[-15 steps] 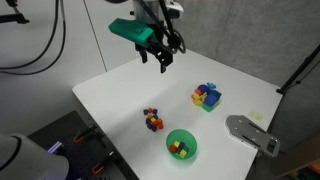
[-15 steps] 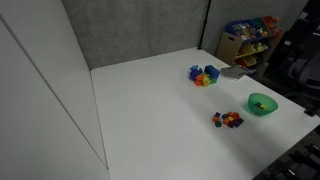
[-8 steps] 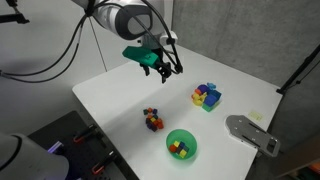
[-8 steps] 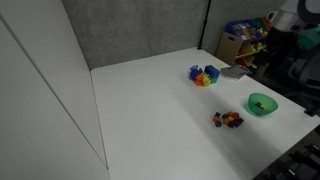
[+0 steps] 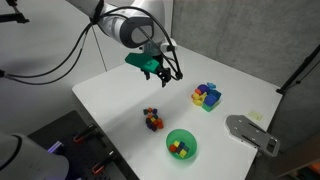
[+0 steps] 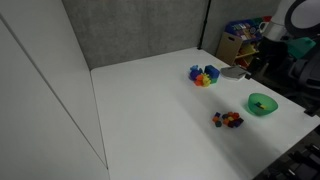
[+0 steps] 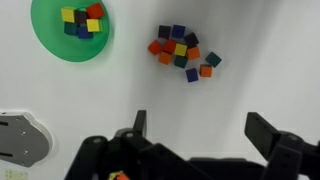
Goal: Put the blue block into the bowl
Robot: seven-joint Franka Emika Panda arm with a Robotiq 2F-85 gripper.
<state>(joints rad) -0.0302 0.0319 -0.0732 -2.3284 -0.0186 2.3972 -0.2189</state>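
Note:
A pile of tiny cubes point(image 7: 180, 50) lies on the white table, red, orange, yellow and dark blue mixed. A tiny blue block point(image 7: 192, 75) sits at the pile's near edge, and another dark-blue one is at its far side. The green bowl point(image 7: 45, 40) holds several tiny cubes and lies to the right of the pile. My gripper point(image 7: 200, 127) is open and empty, high above the table and short of the pile. The pile point(image 5: 152, 120), the bowl point(image 5: 181, 146) and my gripper point(image 5: 165, 72) show in an exterior view, and the bowl point(image 6: 262, 104) and pile point(image 6: 228, 119) in both.
A cluster of larger blue, purple, yellow and red blocks point(image 5: 207, 96) stands further back on the table. A grey flat object point(image 5: 250, 132) lies at the table's edge, past the bowl. Shelves with coloured items point(image 6: 245, 40) stand behind the table.
My arm has come lower and further out over the table, nearer the cubes. The gripper stays open. The objects on the table have not moved.

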